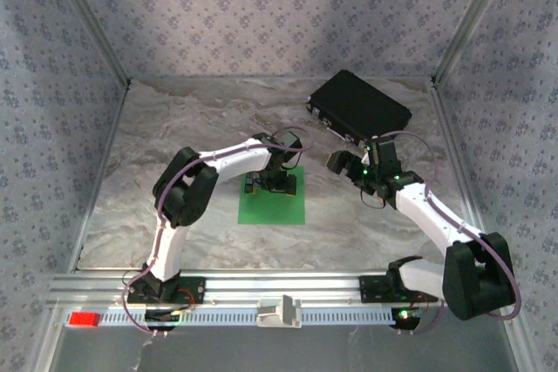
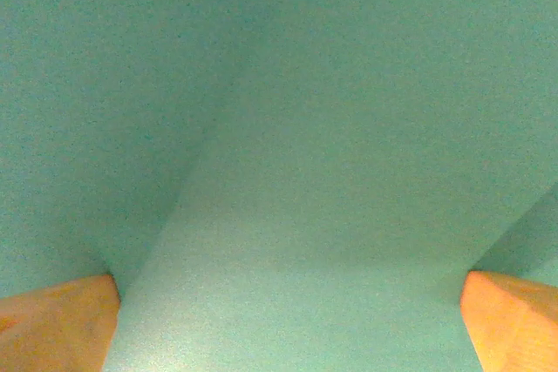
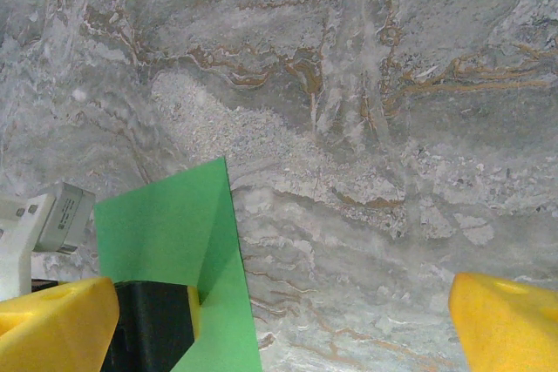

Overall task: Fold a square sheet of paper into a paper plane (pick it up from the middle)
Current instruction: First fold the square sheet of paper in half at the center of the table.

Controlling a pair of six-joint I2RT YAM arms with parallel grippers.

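The square sheet of paper (image 1: 272, 205) is bright green and lies flat at the middle of the marble table (image 1: 174, 137). My left gripper (image 1: 275, 186) points down onto the sheet's far half. In the left wrist view the green paper (image 2: 288, 128) lies very close under my left gripper (image 2: 288, 328), whose fingertips (image 2: 57, 324) stand wide apart, open. My right gripper (image 1: 345, 165) hovers open to the right of the sheet. From the right wrist, the sheet's edge (image 3: 174, 224) lies left of the right gripper (image 3: 279, 328), with bare marble between its fingertips (image 3: 510, 320).
A black rectangular case (image 1: 359, 106) lies at the back right, just behind the right gripper. A small red block (image 1: 84, 320) sits on the front rail (image 1: 331, 289) at the left. Patterned walls enclose the table on three sides.
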